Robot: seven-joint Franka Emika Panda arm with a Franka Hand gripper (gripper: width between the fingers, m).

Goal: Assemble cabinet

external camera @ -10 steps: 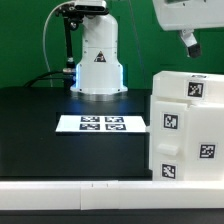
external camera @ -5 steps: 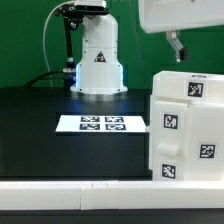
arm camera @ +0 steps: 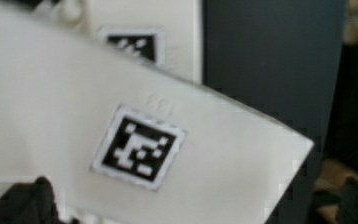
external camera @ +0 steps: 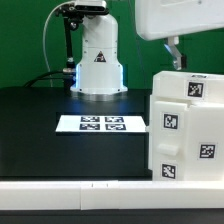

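Cabinet (external camera: 186, 128) sits nearest you, upright at the exterior view's right on the black table (external camera: 40, 130), showing 5 tags. Just behind and above its top hangs the gripper (external camera: 175, 55); its fingers are spread. The wrist view, blurred, shows a tagged white face close below. You are probably in the approach; next, line up over the top edge. Farther back lies the marker board (external camera: 102, 124).
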